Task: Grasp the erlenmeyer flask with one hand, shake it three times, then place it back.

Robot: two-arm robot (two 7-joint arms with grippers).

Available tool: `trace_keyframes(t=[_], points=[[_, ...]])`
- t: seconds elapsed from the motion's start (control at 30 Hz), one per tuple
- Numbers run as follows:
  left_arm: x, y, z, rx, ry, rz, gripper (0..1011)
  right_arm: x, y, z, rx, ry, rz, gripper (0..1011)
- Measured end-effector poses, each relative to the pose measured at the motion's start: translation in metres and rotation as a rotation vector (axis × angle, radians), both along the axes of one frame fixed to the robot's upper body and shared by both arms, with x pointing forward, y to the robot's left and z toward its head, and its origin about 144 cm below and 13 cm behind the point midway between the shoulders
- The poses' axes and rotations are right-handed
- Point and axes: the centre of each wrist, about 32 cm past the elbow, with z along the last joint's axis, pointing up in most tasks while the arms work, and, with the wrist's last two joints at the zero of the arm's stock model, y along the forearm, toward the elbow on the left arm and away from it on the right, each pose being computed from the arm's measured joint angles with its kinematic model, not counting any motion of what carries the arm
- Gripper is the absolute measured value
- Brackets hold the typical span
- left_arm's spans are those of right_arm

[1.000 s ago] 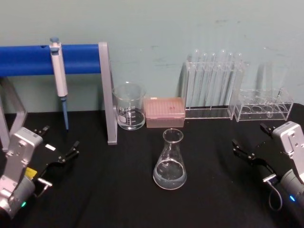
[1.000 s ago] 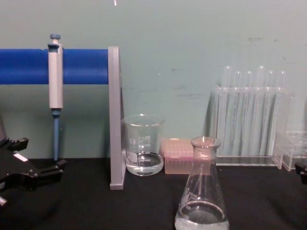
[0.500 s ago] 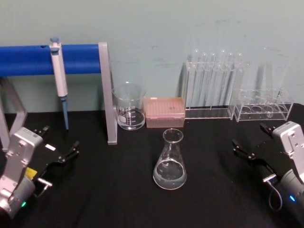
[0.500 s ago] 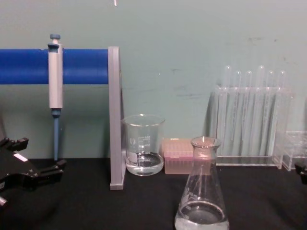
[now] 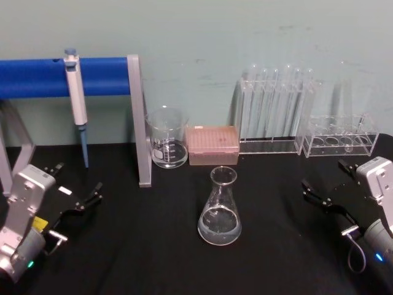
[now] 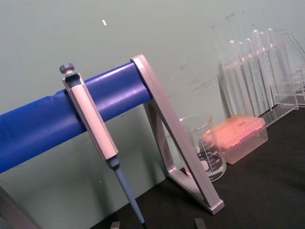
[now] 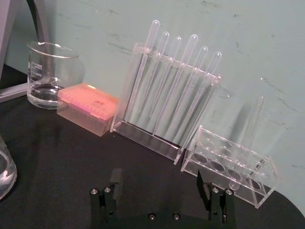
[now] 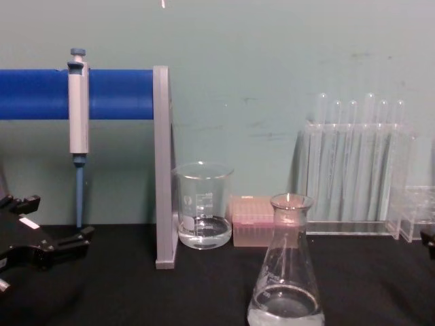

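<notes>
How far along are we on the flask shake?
Done: nothing that shows; the erlenmeyer flask stands upright on the black table, untouched. In hand: nothing; the left gripper and right gripper are open, off to either side of it. Left, seemingly: the grasp, three shakes and the set-down.

Left of the erlenmeyer flask [image 5: 219, 209], the left gripper [image 5: 78, 178] has slim black fingers [image 5: 86, 201] carrying a small white label [image 5: 64, 192]. Behind them are a boxy silver-grey wrist housing [image 5: 29, 187], a yellow sticker [image 5: 38, 224] and a small green light [image 5: 29, 264]. Right of the flask, the right gripper [image 5: 322, 174] has the same black fingers and silver-grey housing, a grey cable [image 5: 352, 255] looped beneath it, and, in the right wrist view, a black base plate [image 7: 162, 220] set with small round screws [image 7: 151, 216].
</notes>
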Motion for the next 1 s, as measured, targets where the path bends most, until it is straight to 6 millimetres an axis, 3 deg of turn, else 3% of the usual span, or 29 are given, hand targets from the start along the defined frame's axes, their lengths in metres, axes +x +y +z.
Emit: trace_keyframes(t=[1.0], points=[[0.0, 0.0, 0.0, 0.0, 0.0, 0.0, 1001, -0.012, 0.014, 0.016, 0.136, 0.051, 0.148, 1000]])
